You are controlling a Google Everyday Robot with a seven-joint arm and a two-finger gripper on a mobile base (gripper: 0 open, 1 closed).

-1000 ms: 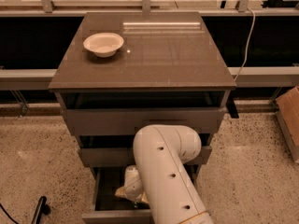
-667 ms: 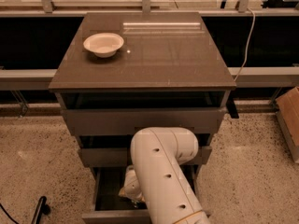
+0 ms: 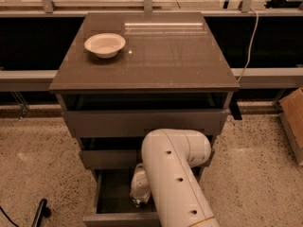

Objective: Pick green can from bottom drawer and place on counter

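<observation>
Floor object: one dark, slim item on the speckled floor, at 8 o'clock from the frame centre; what it is cannot be told.
White bowl: one, shallow, upright, at 10 o'clock on the counter, near the far left corner.
Counter: one glossy dark brown square top, overhanging the drawers, with a pale strip of reflected light at 12 o'clock.
Drawers: three, stacked, each lower one pulled out further. The top drawer is widest, the middle drawer narrower, and the bottom drawer narrowest, open with its dark floor exposed on the left.
Gripper: one, at 6 o'clock from the frame centre, reaching down inside the bottom drawer near its middle. How far it is open cannot be told, and whether it holds anything cannot be told.
Green can: one, seen only as a small shiny greenish patch at the gripper's lower end, inside the bottom drawer. Its shape and markings are hidden.
Robot arm: one, white, rising from 6 o'clock and bending in front of the middle drawer.
Cable: one, pale, hanging at 2 o'clock beside the cabinet.
Cardboard box: one, at 3 o'clock, cut by the frame edge.
</observation>
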